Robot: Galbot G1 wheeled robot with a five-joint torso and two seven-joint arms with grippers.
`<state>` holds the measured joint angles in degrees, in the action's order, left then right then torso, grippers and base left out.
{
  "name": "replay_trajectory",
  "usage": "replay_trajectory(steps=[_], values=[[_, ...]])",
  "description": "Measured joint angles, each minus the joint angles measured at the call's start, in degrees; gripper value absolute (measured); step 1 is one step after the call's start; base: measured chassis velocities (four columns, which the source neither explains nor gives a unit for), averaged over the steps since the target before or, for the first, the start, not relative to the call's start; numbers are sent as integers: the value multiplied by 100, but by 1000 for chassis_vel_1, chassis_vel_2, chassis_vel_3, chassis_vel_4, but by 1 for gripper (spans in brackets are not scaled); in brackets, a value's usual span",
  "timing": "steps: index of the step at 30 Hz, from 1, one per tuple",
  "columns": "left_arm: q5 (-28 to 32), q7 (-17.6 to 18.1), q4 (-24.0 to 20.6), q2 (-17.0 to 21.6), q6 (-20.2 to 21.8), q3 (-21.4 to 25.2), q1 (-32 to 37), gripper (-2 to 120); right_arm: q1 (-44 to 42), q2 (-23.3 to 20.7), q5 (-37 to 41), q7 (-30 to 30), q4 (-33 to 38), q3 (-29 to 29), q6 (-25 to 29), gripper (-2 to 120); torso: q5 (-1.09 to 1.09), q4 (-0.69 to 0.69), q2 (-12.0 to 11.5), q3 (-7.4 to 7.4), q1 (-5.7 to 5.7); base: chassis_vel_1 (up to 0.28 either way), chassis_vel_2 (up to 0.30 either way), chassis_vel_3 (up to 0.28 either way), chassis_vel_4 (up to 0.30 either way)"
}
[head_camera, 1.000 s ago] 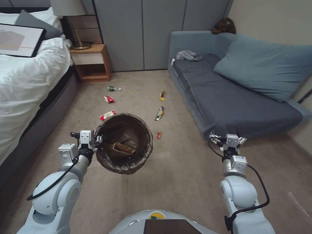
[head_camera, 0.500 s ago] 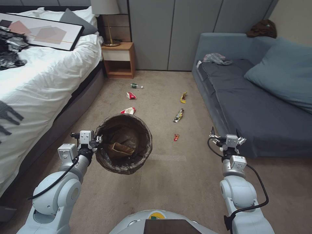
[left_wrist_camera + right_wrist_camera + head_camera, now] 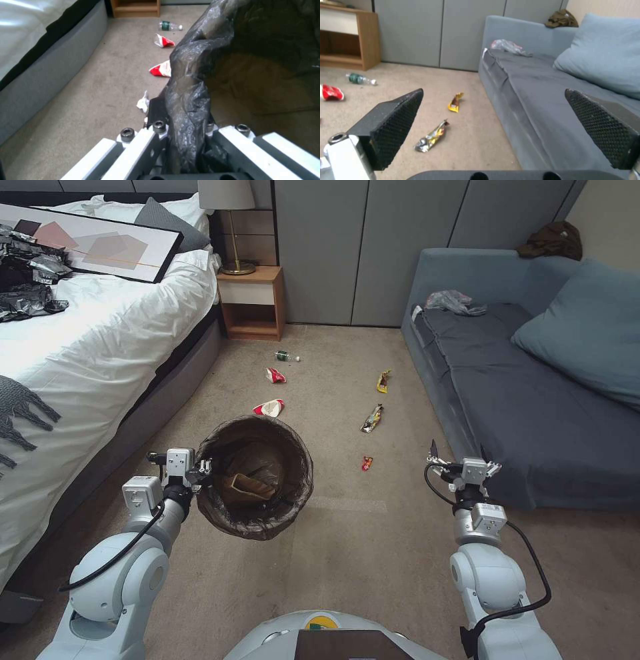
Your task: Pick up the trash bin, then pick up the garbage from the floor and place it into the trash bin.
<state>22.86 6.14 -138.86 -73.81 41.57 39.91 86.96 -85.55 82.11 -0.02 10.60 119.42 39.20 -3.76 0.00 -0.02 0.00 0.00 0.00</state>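
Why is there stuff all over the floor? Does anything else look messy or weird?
Litter lies scattered on the carpet: a small bottle, two crushed red-and-white bowls and snack wrappers. Crinkled black-silver plastic is heaped on the bed. The left gripper holds the trash bin by its rim; the right gripper is open.

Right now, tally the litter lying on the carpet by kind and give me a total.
Green-labelled bottle: 1
Red-and-white crushed paper bowls: 2, one past the other
Yellow/silver snack wrappers: 2, one near the sofa, one closer in
Small red wrapper: 1
White tissue wad: 1, beside the trash bin
Total: 7
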Motion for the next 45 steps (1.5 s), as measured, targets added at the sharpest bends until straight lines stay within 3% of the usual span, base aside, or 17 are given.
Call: replay_trajectory(steps=[14,27,45], values=[[-130,-75,-2,27,-51,-17,63,0,-59,40,276,-306,-196,26,779,100,0,3,-1,0,0,0,0,0,0],[-204,-127,-28,-7,-46,6,58,0,-2,-2,495,-302,-206,-1,764,100,1,3,0,0,-1,-95,97,92,-93],[-210,-151,-6,-9,-48,34,39,0,13,7,484,-252,-236,-7,731,100,0,3,0,1,0,-270,264,258,-267]])
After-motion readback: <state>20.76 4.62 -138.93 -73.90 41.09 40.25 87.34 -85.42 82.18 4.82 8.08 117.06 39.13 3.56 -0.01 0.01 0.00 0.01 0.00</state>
